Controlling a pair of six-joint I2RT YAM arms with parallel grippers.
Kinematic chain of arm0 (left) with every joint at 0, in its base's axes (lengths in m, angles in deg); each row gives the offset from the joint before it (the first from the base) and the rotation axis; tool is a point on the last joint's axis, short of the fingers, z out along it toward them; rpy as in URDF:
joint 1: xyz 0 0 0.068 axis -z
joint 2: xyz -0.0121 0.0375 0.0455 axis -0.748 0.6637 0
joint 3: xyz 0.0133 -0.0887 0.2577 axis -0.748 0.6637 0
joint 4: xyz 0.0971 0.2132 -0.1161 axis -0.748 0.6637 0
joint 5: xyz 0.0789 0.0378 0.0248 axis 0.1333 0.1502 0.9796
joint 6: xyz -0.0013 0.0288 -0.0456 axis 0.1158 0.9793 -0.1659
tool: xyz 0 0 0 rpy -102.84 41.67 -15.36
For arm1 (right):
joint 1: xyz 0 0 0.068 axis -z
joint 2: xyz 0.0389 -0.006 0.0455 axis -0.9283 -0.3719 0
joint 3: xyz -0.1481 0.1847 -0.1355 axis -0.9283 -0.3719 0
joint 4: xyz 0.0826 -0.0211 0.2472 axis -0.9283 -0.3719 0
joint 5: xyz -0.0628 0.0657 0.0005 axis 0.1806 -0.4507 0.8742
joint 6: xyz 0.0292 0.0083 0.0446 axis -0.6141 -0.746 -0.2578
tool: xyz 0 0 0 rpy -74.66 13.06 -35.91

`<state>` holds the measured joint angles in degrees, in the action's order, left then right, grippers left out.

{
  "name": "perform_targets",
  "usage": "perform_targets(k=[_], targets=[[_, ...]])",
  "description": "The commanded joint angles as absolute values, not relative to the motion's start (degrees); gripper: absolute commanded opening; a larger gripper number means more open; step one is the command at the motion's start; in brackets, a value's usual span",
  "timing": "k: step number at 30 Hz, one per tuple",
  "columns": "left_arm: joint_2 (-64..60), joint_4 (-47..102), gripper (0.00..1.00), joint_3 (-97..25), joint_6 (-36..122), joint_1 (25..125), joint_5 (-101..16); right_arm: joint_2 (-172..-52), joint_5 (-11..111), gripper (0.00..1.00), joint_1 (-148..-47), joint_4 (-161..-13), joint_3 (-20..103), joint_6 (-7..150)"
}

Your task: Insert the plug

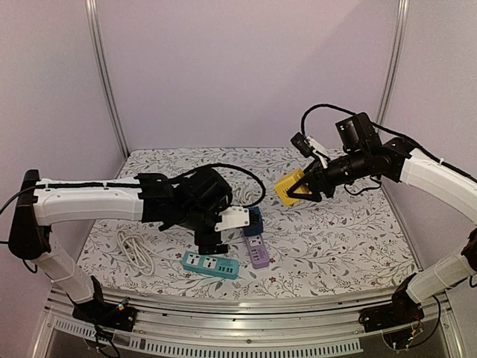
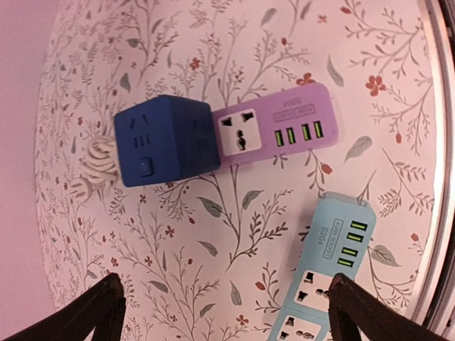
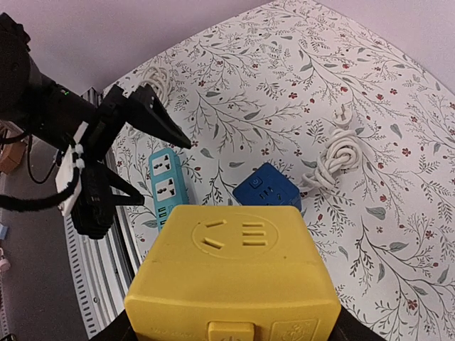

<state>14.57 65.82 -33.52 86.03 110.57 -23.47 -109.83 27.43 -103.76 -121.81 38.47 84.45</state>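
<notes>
My right gripper (image 1: 304, 190) is shut on a yellow cube socket (image 3: 234, 263) and holds it in the air over the right half of the table. My left gripper (image 2: 226, 284) hangs open, with nothing between its fingers, over bare tablecloth beside a light-blue power strip (image 2: 330, 273). A blue cube socket (image 2: 165, 139) lies against a purple power strip (image 2: 274, 131). A white coiled cable with its plug (image 3: 338, 150) lies next to the blue cube; the left arm partly hides it in the top view.
A second white coiled cable (image 1: 134, 250) lies at the table's left front. The light-blue strip (image 1: 211, 264) and purple strip (image 1: 257, 252) sit near the front edge. A metal rail (image 1: 246, 302) borders the table (image 1: 335, 239) there.
</notes>
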Motion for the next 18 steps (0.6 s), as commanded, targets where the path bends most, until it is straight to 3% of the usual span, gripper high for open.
perform_targets(k=[1,6,10,18], targets=[[7.4,60.5,0.99,-29.5,67.2,111.3,-13.4,-110.8,27.2,0.00,-103.5,-117.2,37.8,85.2],[0.4,67.0,1.00,-28.0,39.8,109.0,0.2,-112.4,25.8,0.00,-103.4,-114.7,37.9,84.2],[-2.3,83.1,0.99,-29.4,14.7,99.1,-2.5,-113.5,25.1,0.00,-103.4,-113.2,37.5,83.4],[-6.8,97.9,0.99,-21.8,-8.8,90.9,-7.4,-115.1,23.9,0.00,-103.4,-111.9,37.0,82.2]])
